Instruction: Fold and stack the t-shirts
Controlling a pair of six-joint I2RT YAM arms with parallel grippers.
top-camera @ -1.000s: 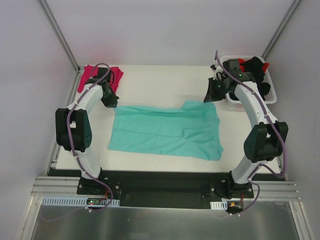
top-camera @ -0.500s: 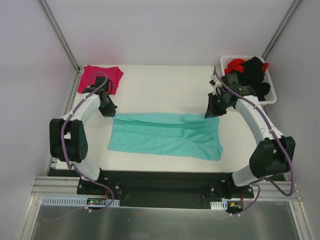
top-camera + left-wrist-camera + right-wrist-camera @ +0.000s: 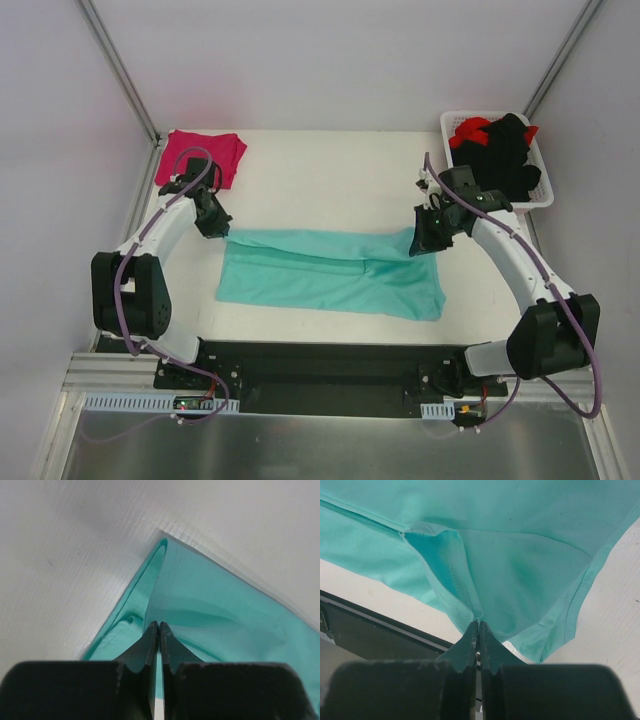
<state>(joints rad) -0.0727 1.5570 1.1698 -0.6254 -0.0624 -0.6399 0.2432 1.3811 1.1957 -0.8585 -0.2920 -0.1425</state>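
Clamping teal t-shirt (image 3: pixel 330 282) far corners at centre with left gripper (image 3: pixel 159 627), right gripper (image 3: pixel 478 625), fingers together on cloth, making a further fold. Judging magenta t-shirt (image 3: pixel 205 155) done, 11 o'clock; leaving black and red garments (image 3: pixel 500 150) in basket (image 3: pixel 447 122), 1 o'clock.

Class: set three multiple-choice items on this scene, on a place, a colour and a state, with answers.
1. Where does the pink t-shirt lie? A in the basket; B on the table's far left corner; C between the arm bases.
2. What colour is the t-shirt spread mid-table? A black; B red; C teal.
3. The left gripper is: A shut on the teal t-shirt; B open; C shut on nothing.
Answers: 1 B: seen there from above. 2 C: teal cloth in every view. 3 A: its closed fingers pinch the cloth's edge.
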